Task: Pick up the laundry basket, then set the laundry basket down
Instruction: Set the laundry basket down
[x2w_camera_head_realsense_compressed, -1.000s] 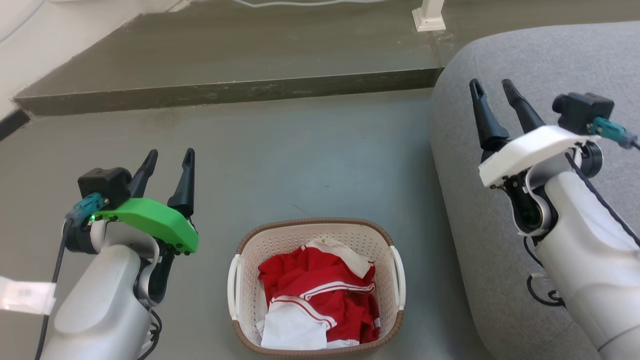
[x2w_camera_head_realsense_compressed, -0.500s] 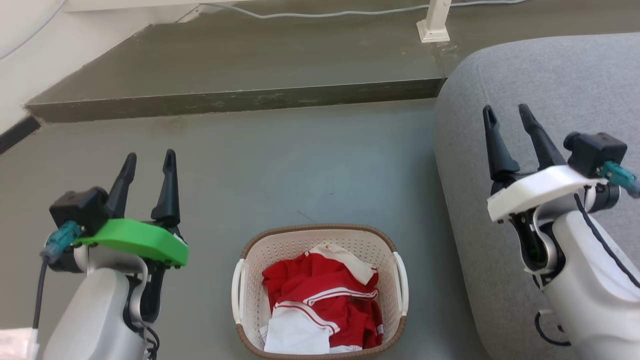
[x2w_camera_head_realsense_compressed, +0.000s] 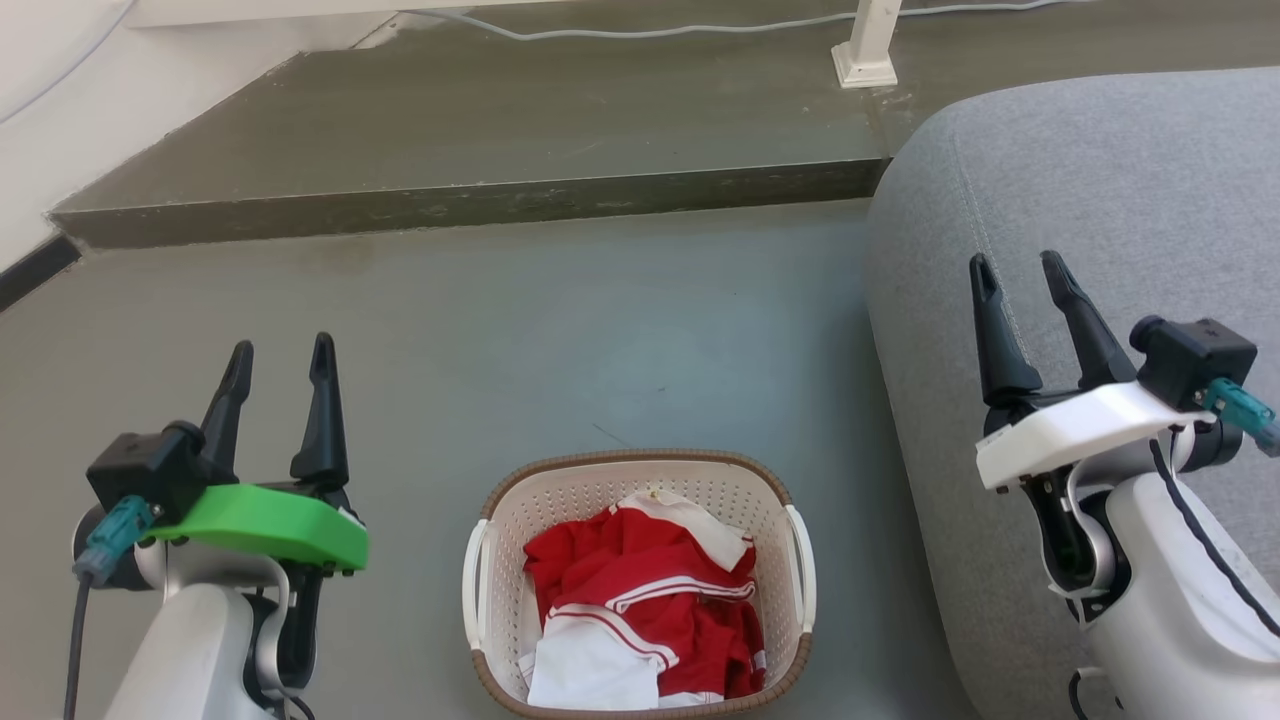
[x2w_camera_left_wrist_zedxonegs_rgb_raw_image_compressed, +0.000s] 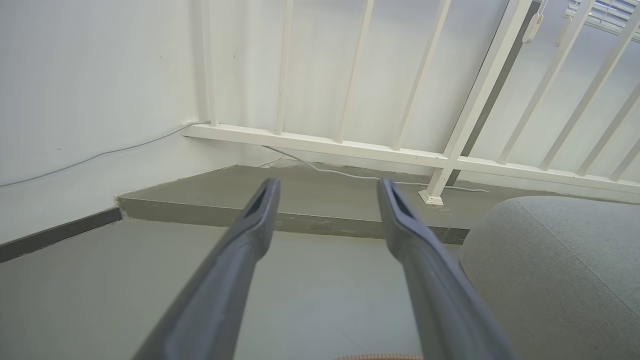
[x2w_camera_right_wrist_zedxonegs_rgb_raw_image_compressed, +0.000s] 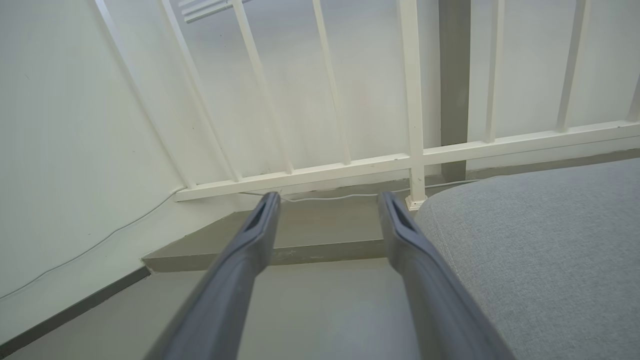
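Head view: the laundry basket (x2w_camera_head_realsense_compressed: 630, 457) sits on the grey floor (x2w_camera_head_realsense_compressed: 600, 330) between the arms, lower than both sets of fingertips, with red-and-white clothes (x2w_camera_head_realsense_compressed: 640, 590) heaped inside and its handles untouched; the left pincer (x2w_camera_head_realsense_compressed: 282, 345) hangs over bare floor off the basket's left, fingers spread, nothing between them; the right pincer (x2w_camera_head_realsense_compressed: 1016, 260) is spread and empty too, over the rounded edge of the grey sofa (x2w_camera_head_realsense_compressed: 1100, 180), which runs near the basket's right side; past the left pincer there's lots of open floor up to the step (x2w_camera_head_realsense_compressed: 470, 205). Left wrist view: clear gap between the fingers, step edge beyond the tips, white railing (x2w_camera_left_wrist_zedxonegs_rgb_raw_image_compressed: 320, 145) and a cable (x2w_camera_left_wrist_zedxonegs_rgb_raw_image_compressed: 350, 175) further on, wall (x2w_camera_left_wrist_zedxonegs_rgb_raw_image_compressed: 90, 75) to the left, sofa to the right, a sliver of brown basket rim at the bottom. Right wrist view: same spread; sofa edge by the right-side finger, free floor under the other, step and railing ahead.
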